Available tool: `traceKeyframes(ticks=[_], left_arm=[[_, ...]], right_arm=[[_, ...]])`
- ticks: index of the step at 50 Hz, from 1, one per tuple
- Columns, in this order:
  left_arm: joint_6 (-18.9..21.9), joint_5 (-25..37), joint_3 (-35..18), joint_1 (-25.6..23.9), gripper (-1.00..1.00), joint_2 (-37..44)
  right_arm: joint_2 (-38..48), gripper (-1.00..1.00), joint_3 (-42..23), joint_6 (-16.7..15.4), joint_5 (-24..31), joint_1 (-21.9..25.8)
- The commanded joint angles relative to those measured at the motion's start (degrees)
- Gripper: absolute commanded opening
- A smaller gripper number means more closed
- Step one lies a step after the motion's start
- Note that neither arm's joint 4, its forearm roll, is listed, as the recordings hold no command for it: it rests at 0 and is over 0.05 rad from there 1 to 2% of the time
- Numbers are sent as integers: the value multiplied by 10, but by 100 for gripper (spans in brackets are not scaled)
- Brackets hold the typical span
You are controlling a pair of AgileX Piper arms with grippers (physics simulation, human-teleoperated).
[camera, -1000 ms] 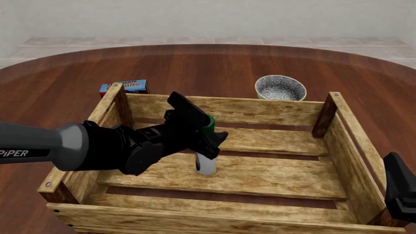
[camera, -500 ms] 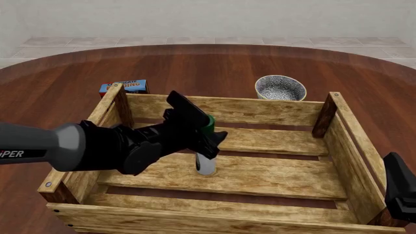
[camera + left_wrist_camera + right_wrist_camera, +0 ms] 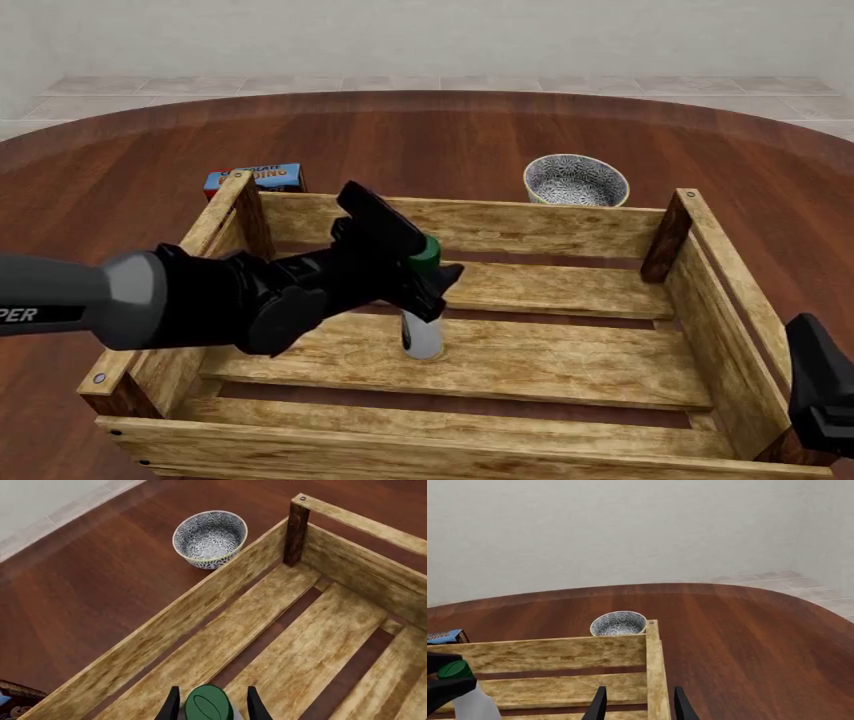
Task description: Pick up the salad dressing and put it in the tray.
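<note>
Plainly, the left wrist view looks down into the tray (image 3: 200,605), a slatted wooden crate with a dark corner post. The dark green cap of the salad dressing (image 3: 208,706) sits between the two fingers of the left gripper (image 3: 211,709), with gaps beside it; the jaws look open around the bottle's neck. Outside the crate's wall stands a speckled bowl (image 3: 210,539).

From the front view, the left gripper (image 3: 416,272) has let go of the salad dressing (image 3: 422,335) and is open around its cap, the bottle upright with its base on a floor slat toward the left of the tray (image 3: 707,250). A flat blue box (image 3: 260,178) lies behind the crate's far-left corner, and the speckled bowl (image 3: 575,180) sits beyond the far wall. The right gripper (image 3: 821,385) hangs by the crate's near-right corner, well apart from the bottle; its fingers are not shown here.

Through the right wrist view, the right gripper (image 3: 638,705) has its fingers spread with nothing between them, over the tray's wall (image 3: 657,670). The salad dressing (image 3: 468,695) shows at the edge.

By my judgement the step in hand is withdrawing: the next move calls for lifting straight up clear of the cap.
</note>
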Motion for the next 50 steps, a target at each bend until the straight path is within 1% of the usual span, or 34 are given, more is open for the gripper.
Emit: traceKeyframes(ticks=[1,21,50], left_arm=[[2,2,-1,2,100,-5],[5,9,-4,3,100,-15],[10,35,-17,2,100,-41]], right_arm=[[0,100,-1,0,1,1],[0,100,1,-1,-1,1],[0,100,-2,-1,3,2]])
